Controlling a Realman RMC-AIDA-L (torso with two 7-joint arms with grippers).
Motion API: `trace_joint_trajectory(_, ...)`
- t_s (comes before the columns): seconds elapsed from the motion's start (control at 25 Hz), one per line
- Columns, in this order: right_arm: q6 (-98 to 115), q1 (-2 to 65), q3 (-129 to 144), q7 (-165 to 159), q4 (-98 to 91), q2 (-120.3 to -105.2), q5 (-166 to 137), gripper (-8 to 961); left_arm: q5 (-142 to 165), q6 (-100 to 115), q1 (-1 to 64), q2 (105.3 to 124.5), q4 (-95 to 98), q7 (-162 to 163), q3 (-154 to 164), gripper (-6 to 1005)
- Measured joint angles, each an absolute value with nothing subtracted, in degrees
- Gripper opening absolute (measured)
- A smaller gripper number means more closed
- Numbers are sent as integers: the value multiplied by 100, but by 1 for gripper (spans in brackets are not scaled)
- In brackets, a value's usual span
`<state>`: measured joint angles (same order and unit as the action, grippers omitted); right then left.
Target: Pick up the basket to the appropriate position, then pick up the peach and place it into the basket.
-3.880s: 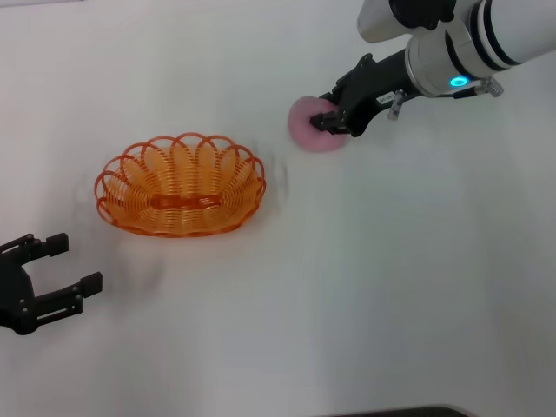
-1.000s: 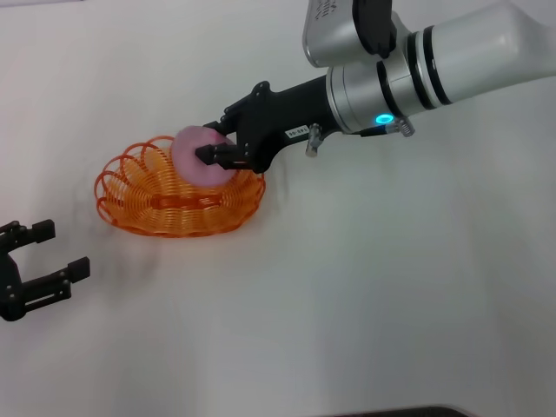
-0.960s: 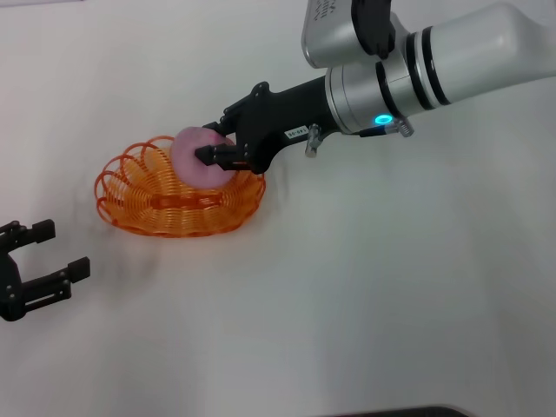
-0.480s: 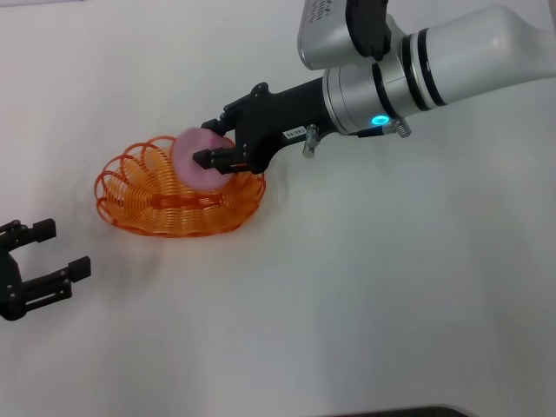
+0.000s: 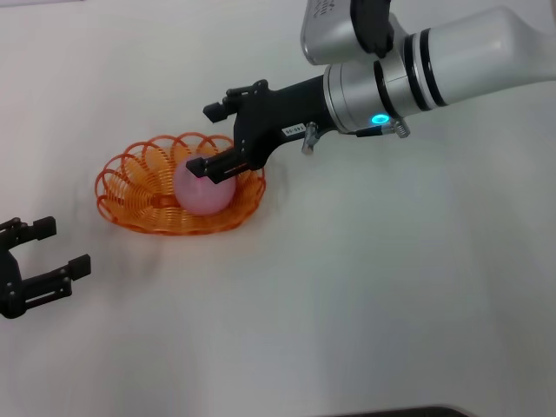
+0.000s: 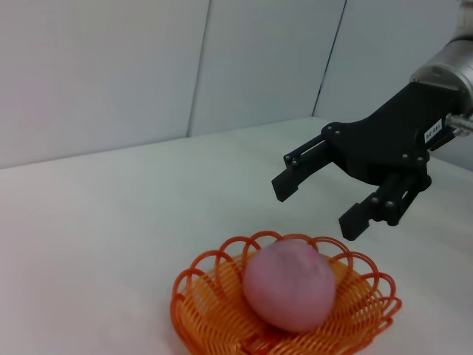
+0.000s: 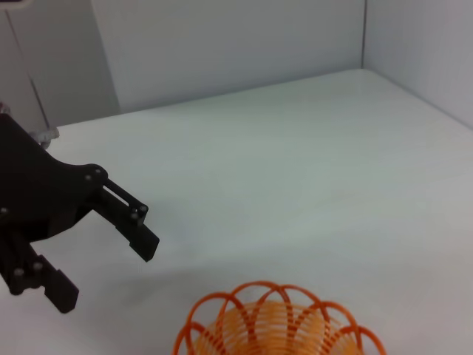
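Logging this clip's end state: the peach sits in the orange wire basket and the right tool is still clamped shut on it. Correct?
Not quite. The peach does sit in the orange wire basket, but the right tool is not clamped on it. Its fingers are spread open and hang just above the fruit, with a clear gap between them and it. The left wrist view shows this best.

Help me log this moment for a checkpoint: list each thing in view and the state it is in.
peach: lying in the basket, free of both grippers.
basket: upright on the table, holding the peach.
right gripper: open, just above the peach and basket.
left gripper: open, parked on the near left, holding nothing.
table: white, bears the basket.
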<state>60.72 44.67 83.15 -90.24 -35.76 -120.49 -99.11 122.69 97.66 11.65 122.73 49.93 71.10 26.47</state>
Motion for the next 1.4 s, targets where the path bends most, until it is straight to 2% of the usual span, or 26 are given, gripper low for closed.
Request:
trace_joint_trajectory(0.16, 6107, 4266, 8289, -8587, -3606, -12021, -9468, 888, 12269, 9769, 1169, 12268, 4990, 7110, 2631, 792)
trace_joint_trajectory(0.36, 6441, 3756, 8141, -7951, -3802, -11965, -9036, 947, 12273, 9791, 1178, 12269, 4997, 7110, 2590, 791)
trace_joint_trajectory(0.64, 7497, 2991, 7328, -7745, -4045, -11911, -9054, 947, 12271, 9789, 1188, 12270, 5017, 7110, 2585, 791)
trace_joint_trajectory(0.96, 7994, 2131, 7030, -7008, -4002, -11935, -9060, 947, 12267, 9764, 1211, 12262, 5019, 7110, 2584, 791)
trace_joint_trajectory(1.4, 8479, 1660, 6457, -5999, -3151, -11916, -9069, 946, 12262, 9786, 1266, 12260, 5012, 7107, 2584, 791)
